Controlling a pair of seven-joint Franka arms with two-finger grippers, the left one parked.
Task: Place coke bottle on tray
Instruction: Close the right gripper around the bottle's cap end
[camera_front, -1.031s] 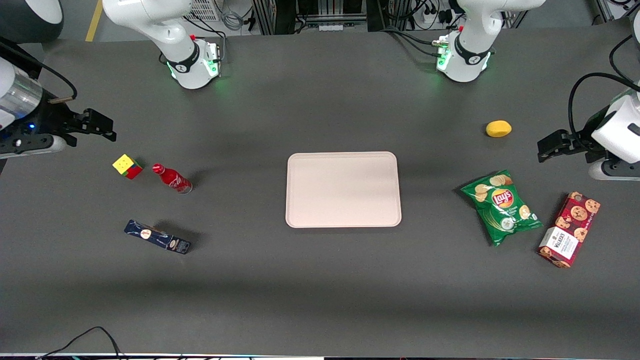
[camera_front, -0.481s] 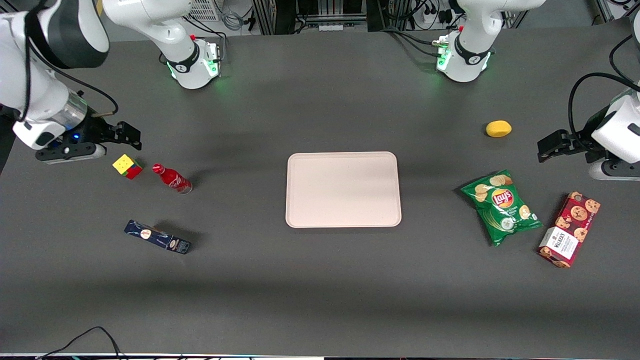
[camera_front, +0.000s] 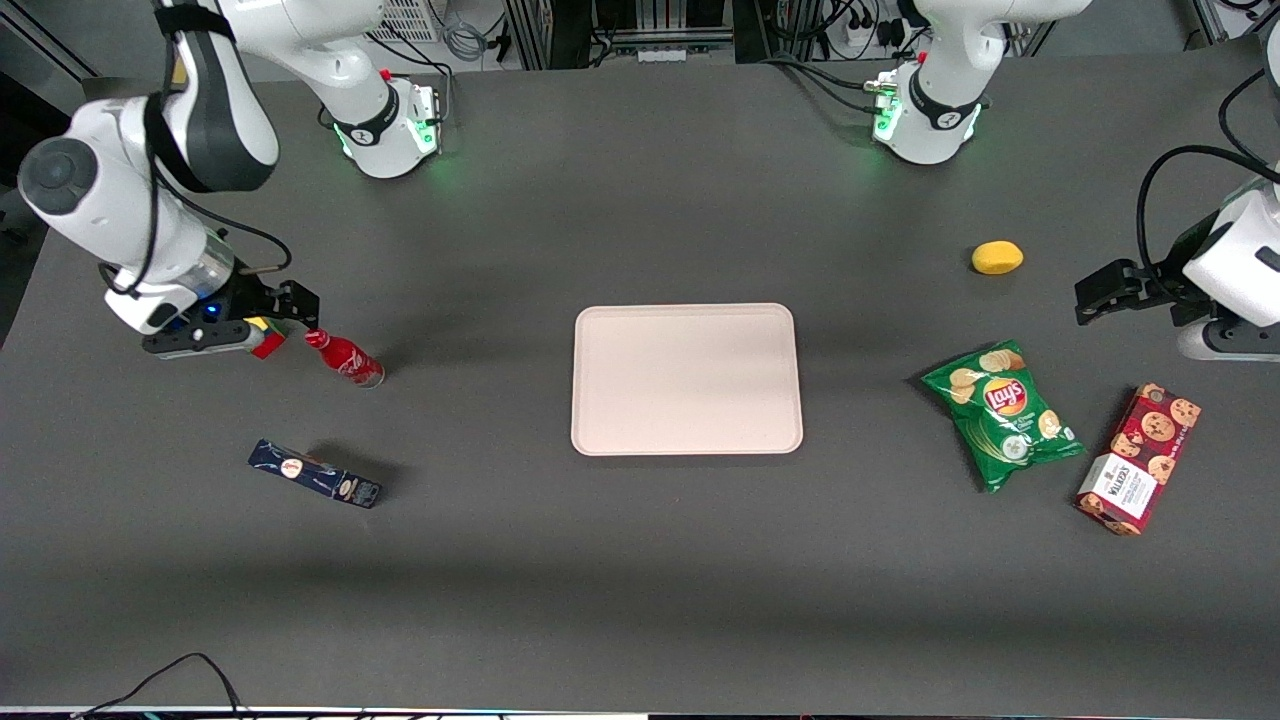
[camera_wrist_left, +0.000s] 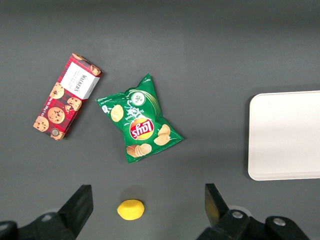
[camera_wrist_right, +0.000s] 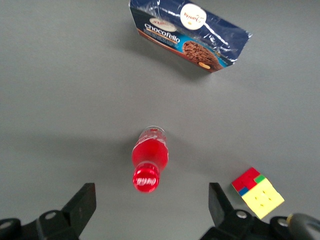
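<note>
The coke bottle is small and red with a red cap, and stands on the dark table toward the working arm's end. It also shows in the right wrist view, seen from above with its cap nearest the camera. The tray is large, pale pinkish-beige and empty, at the table's middle; its edge also shows in the left wrist view. My right gripper hovers open well above the bottle, touching nothing. In the right wrist view the gripper has its fingers spread wide, with the cap just ahead of the gap between them.
A colour cube lies partly under the gripper, beside the bottle. A dark blue oblong box lies nearer the front camera. A lemon, chips bag and cookie box lie toward the parked arm's end.
My right arm has swung in from the table's edge toward the bottle and now covers part of the colour cube. The bottle, tray and other objects have not moved.
</note>
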